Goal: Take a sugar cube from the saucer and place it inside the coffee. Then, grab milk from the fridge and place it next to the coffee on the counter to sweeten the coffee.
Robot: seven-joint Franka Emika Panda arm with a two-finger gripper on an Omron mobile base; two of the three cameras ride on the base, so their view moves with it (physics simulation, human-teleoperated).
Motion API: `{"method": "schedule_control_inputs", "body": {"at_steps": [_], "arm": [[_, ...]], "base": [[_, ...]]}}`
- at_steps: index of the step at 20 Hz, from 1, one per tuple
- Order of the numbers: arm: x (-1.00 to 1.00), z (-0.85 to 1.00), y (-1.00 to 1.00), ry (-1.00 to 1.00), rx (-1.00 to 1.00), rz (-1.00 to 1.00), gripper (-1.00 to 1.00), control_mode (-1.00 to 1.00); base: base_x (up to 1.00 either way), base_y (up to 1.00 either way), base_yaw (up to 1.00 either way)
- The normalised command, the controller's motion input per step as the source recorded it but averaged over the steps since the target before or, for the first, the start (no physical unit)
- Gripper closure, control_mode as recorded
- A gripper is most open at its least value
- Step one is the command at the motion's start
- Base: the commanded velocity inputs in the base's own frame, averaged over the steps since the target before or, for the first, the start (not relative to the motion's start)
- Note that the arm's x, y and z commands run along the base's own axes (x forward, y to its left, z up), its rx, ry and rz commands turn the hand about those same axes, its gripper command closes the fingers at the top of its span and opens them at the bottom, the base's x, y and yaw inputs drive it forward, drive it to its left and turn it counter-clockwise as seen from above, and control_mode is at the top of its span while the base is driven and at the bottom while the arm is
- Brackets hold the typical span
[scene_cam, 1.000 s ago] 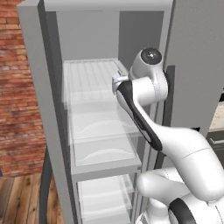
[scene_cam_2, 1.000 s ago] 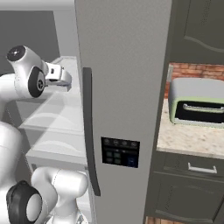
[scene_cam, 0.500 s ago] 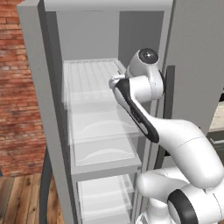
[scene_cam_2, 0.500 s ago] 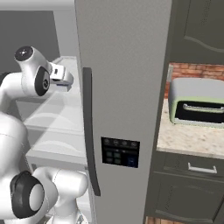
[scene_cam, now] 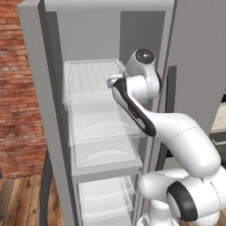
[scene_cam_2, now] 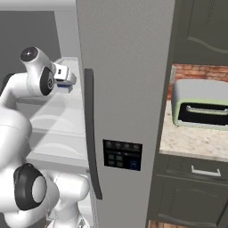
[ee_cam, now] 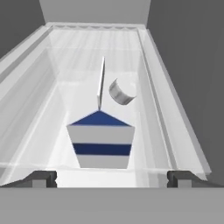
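The fridge (scene_cam: 32,92) stands open, and my arm reaches into its upper compartment over the clear shelves (scene_cam: 99,126). In the hand view the milk (ee_cam: 101,140), a white carton with blue stripes and a gabled top, stands on a translucent shelf just ahead of my gripper (ee_cam: 112,179). The two fingertips (ee_cam: 41,178) are spread wide, one on each side of the carton and still short of it, holding nothing. From the right base view, the hand (scene_cam_2: 64,76) is seen at the fridge opening beside the door (scene_cam_2: 127,89). The counter (scene_cam_2: 191,141) lies to the right.
A small pale cap sits on the sloping top of the milk carton. The fridge side walls close in on both sides of the hand. A green-and-grey toaster oven (scene_cam_2: 200,104) sits on the counter beneath dark upper cabinets, with a brick wall (scene_cam: 17,88) left of the fridge.
The arm has pushed the hand a little deeper into the fridge's upper compartment. The base and the fridge door have not moved.
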Motion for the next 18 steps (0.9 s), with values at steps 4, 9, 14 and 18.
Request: {"method": "schedule_control_inputs", "body": {"at_steps": [4,9,14,18], "arm": [[0.23,-0.01,0.11,0.00,0.00,0.00,-1.00,-1.00],[0.14,-0.04,0.12,0.00,0.00,0.00,-1.00,-1.00],[0.11,-0.02,0.01,-0.01,0.00,0.00,-1.00,-1.00],[0.06,-0.10,0.00,-0.01,0.00,0.00,-1.00,-1.00]], "base": [[0.00,0.00,0.00],[0.00,0.00,0.00],[0.00,0.00,0.00],[0.00,0.00,0.00]]}}
